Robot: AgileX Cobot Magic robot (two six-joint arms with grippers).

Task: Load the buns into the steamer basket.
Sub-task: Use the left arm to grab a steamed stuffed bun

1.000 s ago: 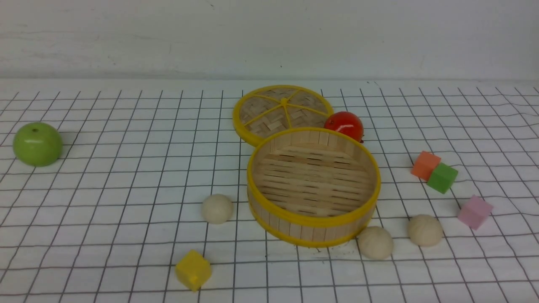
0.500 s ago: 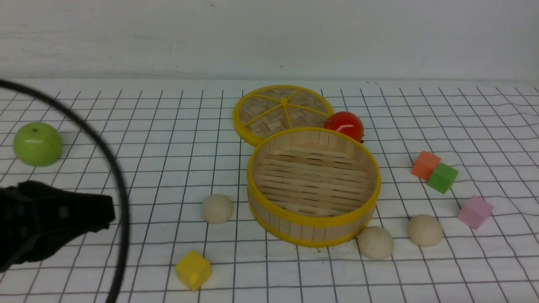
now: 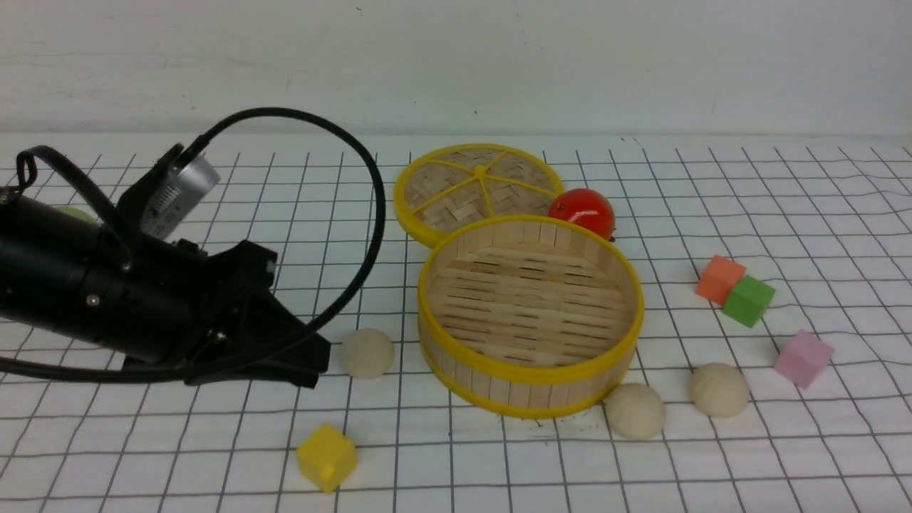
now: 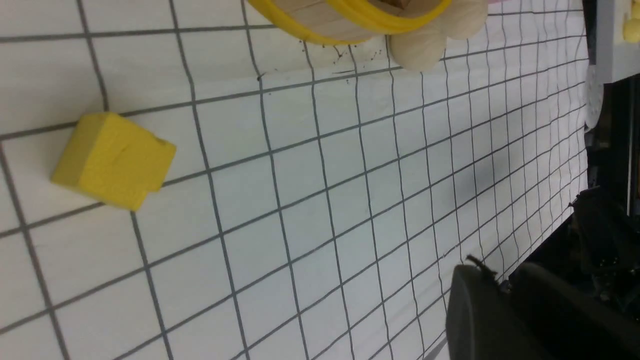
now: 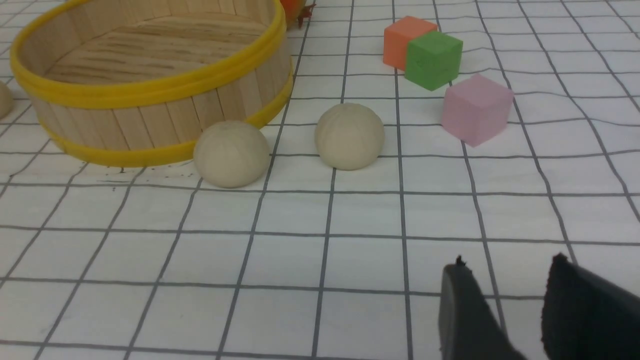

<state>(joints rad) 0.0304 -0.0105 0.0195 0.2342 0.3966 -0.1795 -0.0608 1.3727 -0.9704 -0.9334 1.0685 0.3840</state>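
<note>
— Left gripper (image 3: 313, 363), front view: where was it?
— Well above the worktop (image 3: 214, 463), toward the left edge, its tip appearing just beside the left bun (image 3: 368, 353) but apart from it. I could not tell whether the jaws were spread. It probably sat there to take that bun.
— And the steamer basket (image 3: 531, 370)?
— Mid-worktop and empty. Its lid (image 3: 477, 185) lay flat behind it, leaving the top free for loading. The middle bun (image 3: 635, 411) sat close against the near wall, contact unclear, with the right bun (image 3: 719, 389) near it.
— Left wrist view?
— Dark fingers (image 4: 475, 320), with the gap between them unclear. A yellow cube (image 4: 112, 157) lay on the grid.
— Right wrist view?
— Right gripper (image 5: 520, 310) spread, holding nothing. It was nearer the front edge than those two buns and faced them.
</note>
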